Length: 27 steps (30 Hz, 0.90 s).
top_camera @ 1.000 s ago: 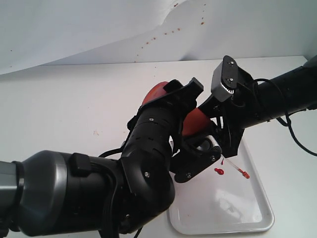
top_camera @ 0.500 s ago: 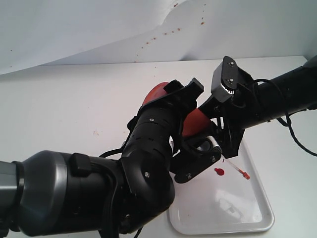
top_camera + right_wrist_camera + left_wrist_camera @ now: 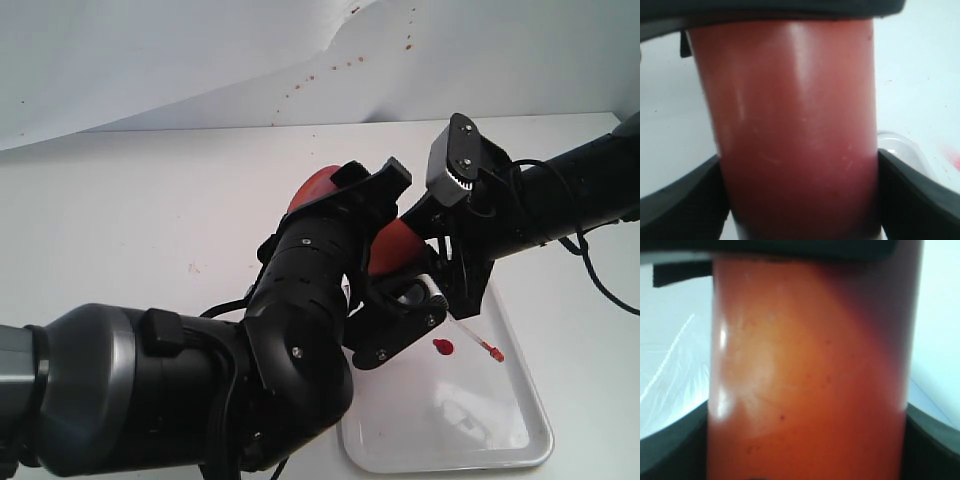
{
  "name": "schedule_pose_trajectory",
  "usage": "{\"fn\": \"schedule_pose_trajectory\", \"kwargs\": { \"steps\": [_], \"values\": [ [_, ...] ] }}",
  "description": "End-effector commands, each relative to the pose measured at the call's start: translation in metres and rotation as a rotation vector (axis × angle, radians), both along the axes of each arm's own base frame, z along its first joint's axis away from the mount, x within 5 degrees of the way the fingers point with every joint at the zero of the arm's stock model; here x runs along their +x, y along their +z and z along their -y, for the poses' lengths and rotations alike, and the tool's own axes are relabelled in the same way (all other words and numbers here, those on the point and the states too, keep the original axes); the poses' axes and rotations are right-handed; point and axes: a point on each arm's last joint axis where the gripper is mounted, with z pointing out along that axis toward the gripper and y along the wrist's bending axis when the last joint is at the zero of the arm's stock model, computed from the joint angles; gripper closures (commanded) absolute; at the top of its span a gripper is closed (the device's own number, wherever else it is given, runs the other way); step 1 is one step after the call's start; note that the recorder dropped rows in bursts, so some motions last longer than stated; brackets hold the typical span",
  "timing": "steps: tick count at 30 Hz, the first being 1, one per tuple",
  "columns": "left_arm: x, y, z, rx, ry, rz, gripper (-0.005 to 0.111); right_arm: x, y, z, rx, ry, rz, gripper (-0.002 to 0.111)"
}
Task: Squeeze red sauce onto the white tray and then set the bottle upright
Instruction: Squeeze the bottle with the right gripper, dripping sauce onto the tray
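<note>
The bottle (image 3: 392,246) hangs tilted over the white tray (image 3: 500,440), nozzle end down, mostly hidden by both arms. My left gripper (image 3: 365,215) is shut on its upper body, which fills the left wrist view as an orange-red wall (image 3: 810,370) between the gripper's (image 3: 805,445) dark fingers (image 3: 670,450). My right gripper (image 3: 440,255) is shut on the lower body (image 3: 790,125), squeezed between that gripper's (image 3: 800,200) black fingers (image 3: 920,195). A small round blob of red sauce (image 3: 442,346) lies on the tray. Beside it rests the tether's tiny red cap (image 3: 497,354).
Brown-red splatter specks (image 3: 330,72) dot the white backdrop behind the table. A faint speck (image 3: 193,268) marks the white tabletop on the left. A pale-pink smudge (image 3: 952,160) shows at the edge of the right wrist view.
A thin red drip hung under the nozzle a second ago and is gone now. The blob, bottle and both arms have stayed where they were.
</note>
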Motion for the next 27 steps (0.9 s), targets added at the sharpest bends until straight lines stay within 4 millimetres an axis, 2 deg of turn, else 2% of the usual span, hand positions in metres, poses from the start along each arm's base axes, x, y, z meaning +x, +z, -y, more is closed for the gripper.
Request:
{"fn": "schedule_pose_trajectory", "kwargs": {
  "steps": [1,3,4,6,15,17,22,27],
  "values": [
    [0.0022,0.0112,0.0002,-0.029,0.017,0.051,0.107,-0.0007,0.0010,-0.0010,0.011,0.006,-0.011,0.048],
    [0.0022,0.0112,0.0002,-0.029,0.017,0.051,0.107,-0.0003,0.0016,-0.0015,0.020,-0.002,-0.013,0.027],
    [0.0022,0.0112,0.0002,-0.029,0.017,0.051,0.107,-0.0001,0.0020,-0.0018,0.027,-0.010,-0.018,0.020],
    [0.0022,0.0112,0.0002,-0.029,0.017,0.051,0.107,0.0003,0.0026,-0.0022,0.037,-0.019,-0.021,0.014],
    [0.0022,0.0112,0.0002,-0.029,0.017,0.051,0.107,0.0019,0.0024,-0.0017,0.033,-0.037,-0.015,0.016],
    [0.0022,0.0112,0.0002,-0.029,0.017,0.051,0.107,0.0021,0.0023,-0.0016,0.031,-0.038,-0.014,0.031],
    [0.0022,0.0112,0.0002,-0.029,0.017,0.051,0.107,0.0023,0.0023,-0.0015,0.031,-0.039,-0.013,0.107],
    [0.0022,0.0112,0.0002,-0.029,0.017,0.051,0.107,0.0023,0.0023,-0.0015,0.031,-0.041,-0.015,0.108]
  ]
}}
